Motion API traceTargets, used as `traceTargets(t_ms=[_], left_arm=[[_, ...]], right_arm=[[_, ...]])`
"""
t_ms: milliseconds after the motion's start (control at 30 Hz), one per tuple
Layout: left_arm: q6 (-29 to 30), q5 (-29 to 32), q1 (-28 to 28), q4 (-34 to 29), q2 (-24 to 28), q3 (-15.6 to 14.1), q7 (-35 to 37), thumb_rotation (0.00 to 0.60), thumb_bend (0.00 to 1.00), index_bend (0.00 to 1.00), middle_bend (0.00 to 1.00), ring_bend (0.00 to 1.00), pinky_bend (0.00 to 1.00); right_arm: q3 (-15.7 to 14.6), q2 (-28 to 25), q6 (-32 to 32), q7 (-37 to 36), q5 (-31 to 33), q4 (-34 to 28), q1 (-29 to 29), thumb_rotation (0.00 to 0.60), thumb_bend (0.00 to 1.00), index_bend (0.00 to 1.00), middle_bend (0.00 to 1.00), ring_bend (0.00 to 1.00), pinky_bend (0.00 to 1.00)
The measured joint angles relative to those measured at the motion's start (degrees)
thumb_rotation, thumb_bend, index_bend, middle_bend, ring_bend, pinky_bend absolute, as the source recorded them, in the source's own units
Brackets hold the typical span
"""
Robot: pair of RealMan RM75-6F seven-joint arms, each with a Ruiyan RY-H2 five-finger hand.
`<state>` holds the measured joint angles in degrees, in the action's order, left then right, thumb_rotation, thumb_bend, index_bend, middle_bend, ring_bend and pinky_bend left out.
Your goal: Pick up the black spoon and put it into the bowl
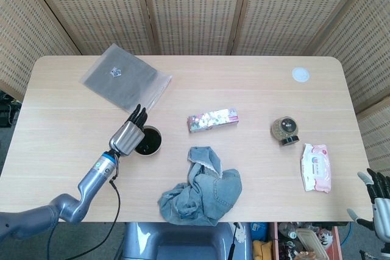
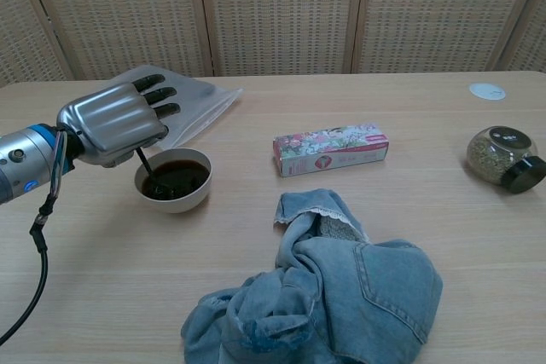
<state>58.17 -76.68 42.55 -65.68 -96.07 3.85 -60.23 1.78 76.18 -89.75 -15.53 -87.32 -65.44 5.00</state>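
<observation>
- The thin black spoon stands tilted, its lower end down inside the small round white bowl with a dark inside and its handle running up under the left hand — the bowl sits on the pale wooden table, just in front of the grey zip-seal plastic pouch.
- The left hand hangs just left of and above the bowl; its fingers reach forward, and the spoon handle vanishes beneath the palm. From these views I cannot tell whether the hand is gripping the handle or has let it go.
- The right hand shows only at the lower right edge of the head view, fingers apart, holding nothing, well away from the work.
- Handling, as a judgement: the spoon looks slim, stiff and light — probably smooth, so it could twist in a loose pinch. The best hold is high on the handle, thumb against a finger.
- The bowl looks light enough to shift or tip if the spoon levers on its rim.
</observation>
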Motion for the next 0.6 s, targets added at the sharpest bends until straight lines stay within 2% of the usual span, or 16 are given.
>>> traceTargets(t_ms=[67,167,467,600], left_arm=[[0.1,1.5,-0.7,-1.8,0.7,0.2,0.0,0.6,0.41,0.07,0.08,0.0,0.0],[0.5,2.9,-1.6,-4.0,1.8,0.5,0.3,0.6,0.41,0.0,0.05,0.0,0.0],[2.6,5.4,-4.5,-10.4,5.4,1.2,6.7,0.6,0.41,0.0,0.0,0.0,0.0],[6.5,5.4,-8.2,-16.3,8.7,1.2,14.5,0.6,0.41,0.0,0.0,0.0,0.0]], right_arm=[[0.0,-0.3,0.0,0.6,-0.2,-0.6,-0.3,0.6,0.21,0.17,0.15,0.0,0.0],[0.0,-0.6,0.1,1.4,-0.6,-1.4,-0.7,0.6,0.21,0.17,0.15,0.0,0.0],[-0.1,-1.4,0.3,3.3,-1.7,-3.3,-1.8,0.6,0.21,0.17,0.15,0.0,0.0],[-0.1,-1.6,1.0,4.6,-2.6,-4.5,-3.2,0.6,0.21,0.17,0.15,0.0,0.0]])
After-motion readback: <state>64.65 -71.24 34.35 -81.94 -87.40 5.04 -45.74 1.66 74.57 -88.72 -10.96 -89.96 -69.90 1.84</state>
